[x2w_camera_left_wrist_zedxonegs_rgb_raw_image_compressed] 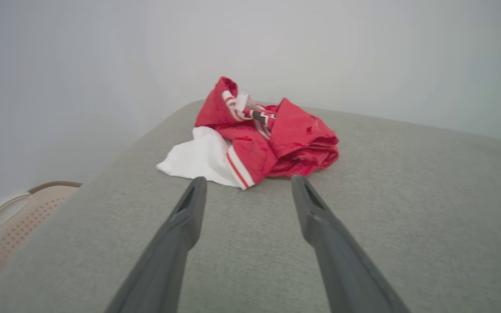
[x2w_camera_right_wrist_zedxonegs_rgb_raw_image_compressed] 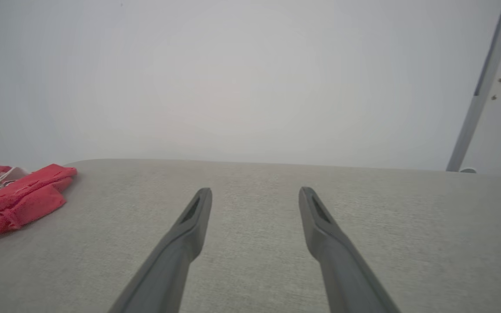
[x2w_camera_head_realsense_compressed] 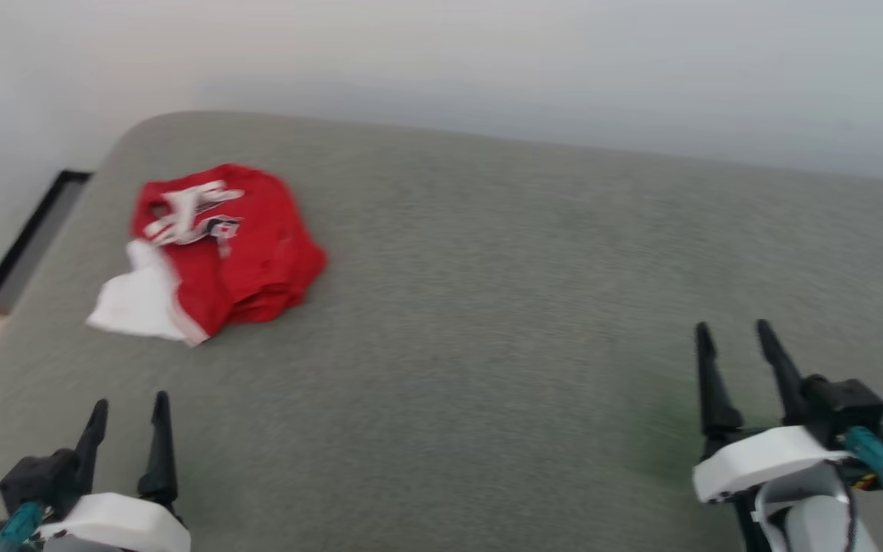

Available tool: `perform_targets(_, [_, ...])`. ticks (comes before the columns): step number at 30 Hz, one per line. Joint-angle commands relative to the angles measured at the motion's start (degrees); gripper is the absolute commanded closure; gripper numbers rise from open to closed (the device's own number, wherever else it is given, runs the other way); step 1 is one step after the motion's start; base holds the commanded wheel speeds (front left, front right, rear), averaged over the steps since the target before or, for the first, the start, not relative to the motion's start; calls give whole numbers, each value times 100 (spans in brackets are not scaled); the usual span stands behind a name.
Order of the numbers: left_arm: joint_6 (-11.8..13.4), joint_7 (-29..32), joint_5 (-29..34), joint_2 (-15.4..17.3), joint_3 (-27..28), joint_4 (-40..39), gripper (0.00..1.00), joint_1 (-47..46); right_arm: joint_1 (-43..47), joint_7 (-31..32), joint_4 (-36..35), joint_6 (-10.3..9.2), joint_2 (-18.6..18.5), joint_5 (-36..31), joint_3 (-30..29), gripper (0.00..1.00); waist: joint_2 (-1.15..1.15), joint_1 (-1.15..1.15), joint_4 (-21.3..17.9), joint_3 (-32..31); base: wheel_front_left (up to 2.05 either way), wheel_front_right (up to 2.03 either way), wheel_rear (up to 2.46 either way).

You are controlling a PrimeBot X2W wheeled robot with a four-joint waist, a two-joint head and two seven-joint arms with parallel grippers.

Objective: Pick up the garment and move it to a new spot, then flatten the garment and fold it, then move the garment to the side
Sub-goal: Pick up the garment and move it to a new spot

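The garment (x2w_camera_head_realsense_compressed: pixel 219 249) is a crumpled red shirt with a white sleeve sticking out, lying on the far left of the grey padded surface (x2w_camera_head_realsense_compressed: pixel 487 307). In the left wrist view the garment (x2w_camera_left_wrist_zedxonegs_rgb_raw_image_compressed: pixel 272 139) sits bunched just beyond my fingertips, apart from them. My left gripper (x2w_camera_head_realsense_compressed: pixel 129 402) is open at the lower left, a short way in front of the cloth, with nothing between its fingers (x2w_camera_left_wrist_zedxonegs_rgb_raw_image_compressed: pixel 189 204). Far to the right my right gripper (x2w_camera_head_realsense_compressed: pixel 731 328) is open and empty; in its wrist view the garment (x2w_camera_right_wrist_zedxonegs_rgb_raw_image_compressed: pixel 15 200) shows at the left edge.
A pale wall stands behind the surface. A beige perforated basket (x2w_camera_left_wrist_zedxonegs_rgb_raw_image_compressed: pixel 11 230) sits beside the surface's left edge, below its level. A black-framed strip (x2w_camera_head_realsense_compressed: pixel 27 230) runs along the floor at the left. A grey post (x2w_camera_right_wrist_zedxonegs_rgb_raw_image_compressed: pixel 481 87) stands at the far right.
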Motion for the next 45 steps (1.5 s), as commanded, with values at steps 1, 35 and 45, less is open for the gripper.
perform_targets(1, [12, -27, 29, -56, 148, 23, 0, 63, -71, -27, 82, -2, 2, 59, 152, 0, 0, 0, 480, -42, 0, 0, 0])
perform_targets(35, [13, -27, -26, -547, 767, -547, 0, 297, -1171, -22, 1075, -3, -8, 629, 2009, 0, 0, 0, 1913, 114, 0, 0, 0])
perform_targets(45, [12, -21, -1235, 1199, -654, -69, 0, -1649, -1309, -21, 708, -2, -6, 301, 1691, 0, 0, 0, 918, 1095, 0, 0, 0])
